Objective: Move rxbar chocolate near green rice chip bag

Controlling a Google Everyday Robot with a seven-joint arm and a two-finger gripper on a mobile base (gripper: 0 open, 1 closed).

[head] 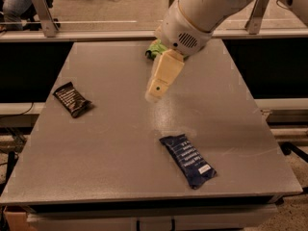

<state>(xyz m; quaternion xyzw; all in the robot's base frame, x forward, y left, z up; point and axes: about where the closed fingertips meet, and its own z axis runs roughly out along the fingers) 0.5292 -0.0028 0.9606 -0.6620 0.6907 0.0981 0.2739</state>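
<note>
gripper (154,94) (open or closed, i cannot tell) hangs over the table (110,143), green rice chip bag (154,49) behind, rxbar chocolate (72,99) well apart.

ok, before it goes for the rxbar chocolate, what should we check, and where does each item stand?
1. rxbar chocolate located: ok. It lies flat near the left edge of the table as seen, with nothing on it.
2. green rice chip bag position: cannot tell. Only a green sliver shows at the far edge, behind the arm.
3. gripper above the bar: not ok. It hangs over the table's middle, well apart from the bar.
4. Path from gripper to bar: ok. Only tabletop lies between them.
5. blue bar out of the way: ok. It lies toward the front, apart from both.
</note>
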